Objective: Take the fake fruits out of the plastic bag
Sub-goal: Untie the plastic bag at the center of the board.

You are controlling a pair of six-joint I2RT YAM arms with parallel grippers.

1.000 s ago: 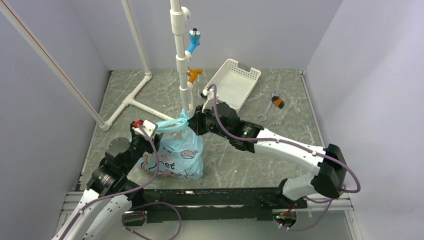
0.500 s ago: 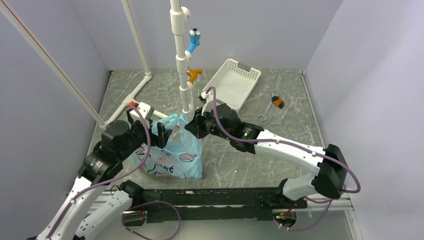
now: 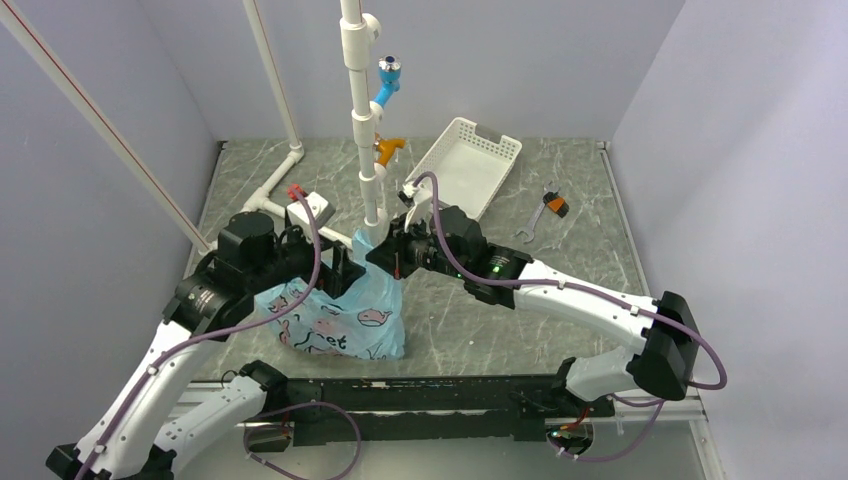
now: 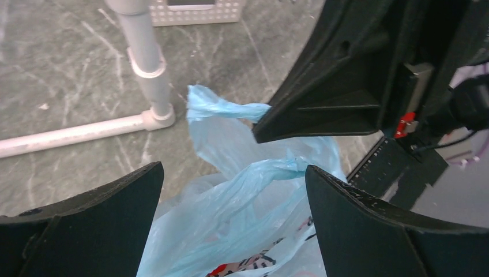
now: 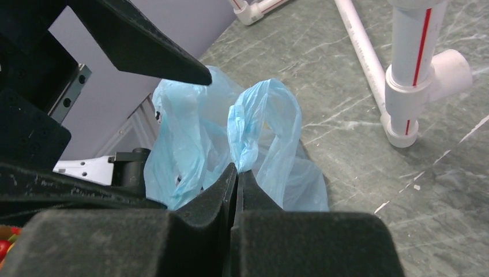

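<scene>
1. Right wrist view: the right fingers [image 5: 202, 199] are pressed together on one loop handle [image 5: 262, 124] of the plastic bag [image 5: 190, 144]. The thin, slick film may slip out or tear under pull.
2. The left fingers [image 4: 98, 213] stand wide apart over the bag mouth, holding nothing. They could snag crinkled folds and collapse the opening.
3. The bag is translucent light blue, soft and slumped toward the near-left corner of the tabletop [image 3: 470, 330]. The fake fruits are hidden inside.
4. A rigid white pipe post [image 3: 372, 190] stands just behind the bag and is a collision hazard.
</scene>
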